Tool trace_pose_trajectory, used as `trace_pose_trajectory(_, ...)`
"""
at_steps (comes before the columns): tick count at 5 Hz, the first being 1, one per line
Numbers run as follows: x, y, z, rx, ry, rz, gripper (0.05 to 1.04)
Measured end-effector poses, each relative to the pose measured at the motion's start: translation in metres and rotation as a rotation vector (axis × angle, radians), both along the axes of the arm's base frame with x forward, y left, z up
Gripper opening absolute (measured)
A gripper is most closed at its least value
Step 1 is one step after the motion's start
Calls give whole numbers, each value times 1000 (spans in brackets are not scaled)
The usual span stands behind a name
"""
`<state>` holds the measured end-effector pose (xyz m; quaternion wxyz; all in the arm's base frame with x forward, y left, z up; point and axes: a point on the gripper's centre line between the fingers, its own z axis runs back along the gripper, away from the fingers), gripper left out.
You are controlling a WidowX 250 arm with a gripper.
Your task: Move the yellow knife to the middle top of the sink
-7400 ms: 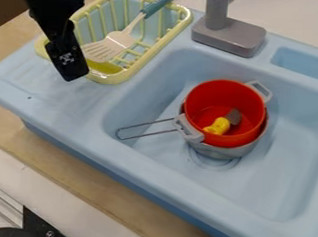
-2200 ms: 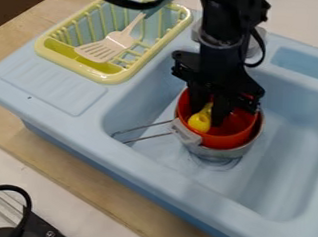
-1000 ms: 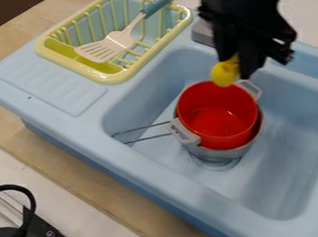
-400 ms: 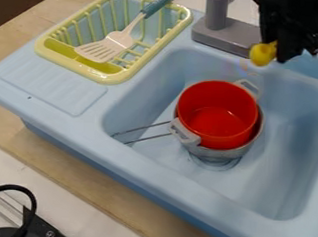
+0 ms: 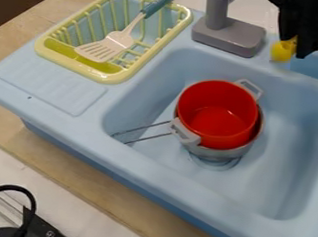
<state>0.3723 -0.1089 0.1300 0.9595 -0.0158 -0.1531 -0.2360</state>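
One yellow knife [image 5: 283, 50], clamped in my gripper [image 5: 298, 46]: now shifted out of the red pot [image 5: 217, 115] to its one o'clock, over the sink's [image 5: 184, 192] far edge. Lifting complete, I judge; lowering and release outstanding.

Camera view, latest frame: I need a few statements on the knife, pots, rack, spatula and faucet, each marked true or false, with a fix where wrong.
1. The tool is at the upper right of the view, holding the yellow knife. True.
2. The red pot sits inside the grey pot. True.
3. The yellow knife lies in the red pot. False: the tool holds it, away from the pot.
4. The spatula rests in the drying rack, its teal handle reaching over the rim. True.
5. The faucet stands left of the drying rack in the view. False: it stands to the right of it.
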Motion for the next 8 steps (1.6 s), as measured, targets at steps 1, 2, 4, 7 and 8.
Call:
trace_pose_trajectory(1, 3, -3, -8, -24, 13, 45, 303)
trace_pose_trajectory(2, 1, 0, -9, -17, 32, 70, 348)
trace_pose_trajectory(4, -9, 8, -11, -47, -8, 77, 849)
trace_pose_trajectory(7, -32, 17, 12, -136, -174, 48, 999)
trace_pose_trajectory(8, -48, 25, 24, -120, -208, 47, 999)
